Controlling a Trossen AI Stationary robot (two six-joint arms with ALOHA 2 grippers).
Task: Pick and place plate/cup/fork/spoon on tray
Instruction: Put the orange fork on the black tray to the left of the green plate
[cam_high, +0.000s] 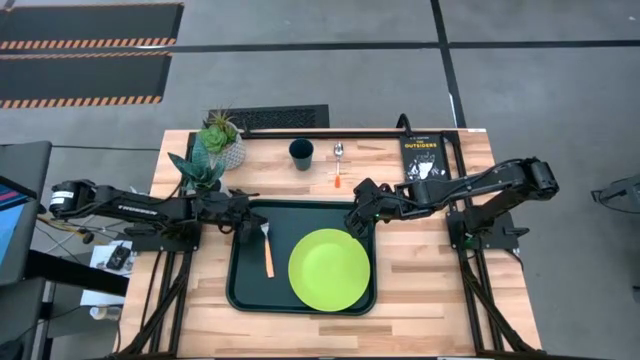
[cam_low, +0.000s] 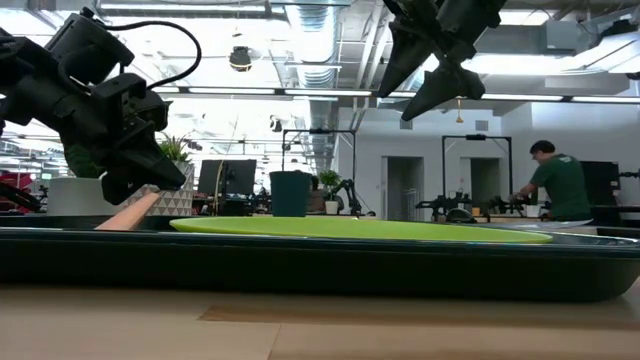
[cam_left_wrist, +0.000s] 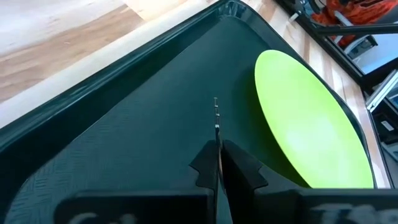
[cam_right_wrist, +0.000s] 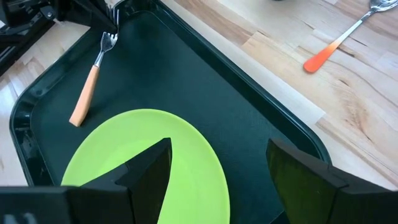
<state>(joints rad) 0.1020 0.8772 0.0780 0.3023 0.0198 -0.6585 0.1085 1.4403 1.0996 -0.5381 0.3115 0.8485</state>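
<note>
The lime-green plate (cam_high: 329, 269) lies flat on the dark green tray (cam_high: 245, 292), in its right half. The fork (cam_high: 267, 250) is over the tray's left half, with its orange handle toward the near edge. My left gripper (cam_high: 257, 219) is shut at the fork's tine end. My right gripper (cam_high: 358, 214) hangs open above the tray's far right corner and the plate's far rim, with nothing between its fingers (cam_right_wrist: 149, 171). The dark green cup (cam_high: 301, 153) and the spoon (cam_high: 338, 166) rest on the bare wood beyond the tray. My left gripper pinches the fork's silver tine end (cam_left_wrist: 216, 115) between its two shut fingers, and a thin metal edge sticks out past the tips. The fingers slant down from the table's left, across the fork. The fork is tilted, its tine end raised. Its orange handle (cam_low: 127, 214) slopes down toward the tray floor.
A potted plant (cam_high: 215, 150) stands at the far left corner and a black book (cam_high: 422, 156) at the far right. The tray's middle (cam_left_wrist: 124, 137) between fork and plate is bare. A person (cam_low: 560, 185) stands in the room beyond the table.
</note>
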